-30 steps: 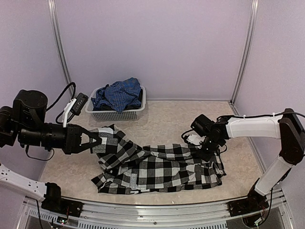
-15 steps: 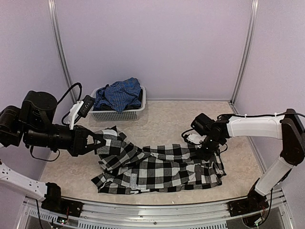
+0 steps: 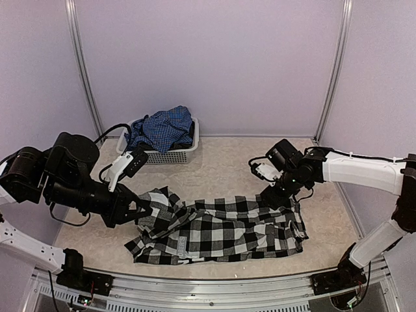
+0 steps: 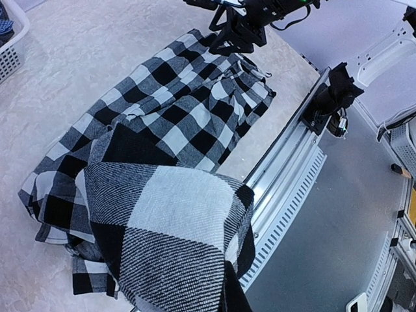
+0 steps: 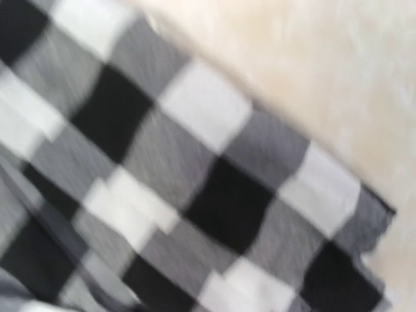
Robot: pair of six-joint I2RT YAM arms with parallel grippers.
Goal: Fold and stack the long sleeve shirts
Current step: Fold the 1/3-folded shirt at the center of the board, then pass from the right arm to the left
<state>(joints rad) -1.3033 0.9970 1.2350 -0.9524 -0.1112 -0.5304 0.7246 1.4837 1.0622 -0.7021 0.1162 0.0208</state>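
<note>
Counting two shirts: the black-and-white shirt [image 3: 221, 231] lies rumpled along the worktop's [image 3: 227, 162] near edge, and the blue shirt [image 3: 162, 129] is heaped in one basket [image 3: 162, 156] far left. The left pincer [image 3: 142, 211] is clamped on the checked shirt's raised left end. The right pincer [image 3: 276, 195] hangs over its far right corner; its wrist view is blurred, but it is partly open, and I cannot tell whether it is moving. Bare worktop shows behind the checked shirt.
</note>
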